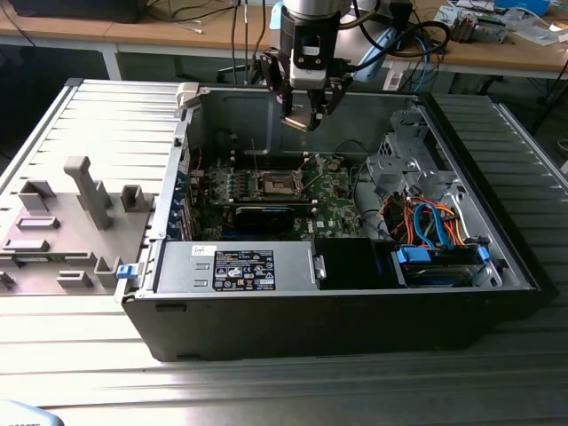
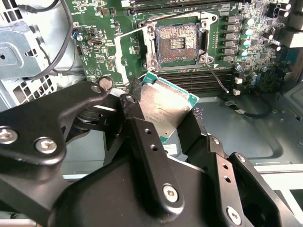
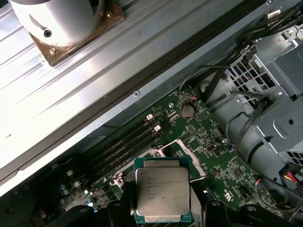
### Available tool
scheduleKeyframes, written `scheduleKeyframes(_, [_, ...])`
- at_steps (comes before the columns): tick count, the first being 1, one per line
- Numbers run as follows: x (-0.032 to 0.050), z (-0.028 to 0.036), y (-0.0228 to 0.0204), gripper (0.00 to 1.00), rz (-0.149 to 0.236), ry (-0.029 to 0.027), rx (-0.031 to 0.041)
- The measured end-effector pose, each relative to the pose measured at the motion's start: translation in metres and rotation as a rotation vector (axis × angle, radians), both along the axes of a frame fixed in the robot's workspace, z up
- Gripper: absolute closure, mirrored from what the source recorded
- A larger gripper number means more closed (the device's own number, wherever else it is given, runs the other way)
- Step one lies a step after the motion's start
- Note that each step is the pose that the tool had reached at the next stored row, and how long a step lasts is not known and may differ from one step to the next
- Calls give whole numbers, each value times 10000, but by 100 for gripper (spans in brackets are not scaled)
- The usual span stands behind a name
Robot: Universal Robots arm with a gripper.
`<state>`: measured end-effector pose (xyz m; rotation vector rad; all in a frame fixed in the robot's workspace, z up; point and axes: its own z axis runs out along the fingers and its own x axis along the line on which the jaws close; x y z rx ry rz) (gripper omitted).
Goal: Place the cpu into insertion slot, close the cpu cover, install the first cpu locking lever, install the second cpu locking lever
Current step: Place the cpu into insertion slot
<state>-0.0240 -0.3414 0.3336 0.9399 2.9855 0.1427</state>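
Gripper (image 1: 303, 119) tight on cpu (image 3: 163, 193) edges, well above uncovered insertion slot (image 2: 176, 43), open air btwn.

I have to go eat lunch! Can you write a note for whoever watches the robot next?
Hand: shut on the cpu, hanging above the green motherboard inside the open computer case.
Insertion slot: bare, pins showing; cpu cover looks swung open beside it.
Done: cpu picked up.
Left: cpu in slot, cover closed, both locking levers.
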Motion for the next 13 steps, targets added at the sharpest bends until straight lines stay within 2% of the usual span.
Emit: scheduleKeyframes(13, [0, 0, 0, 45, -88, 0, 0])
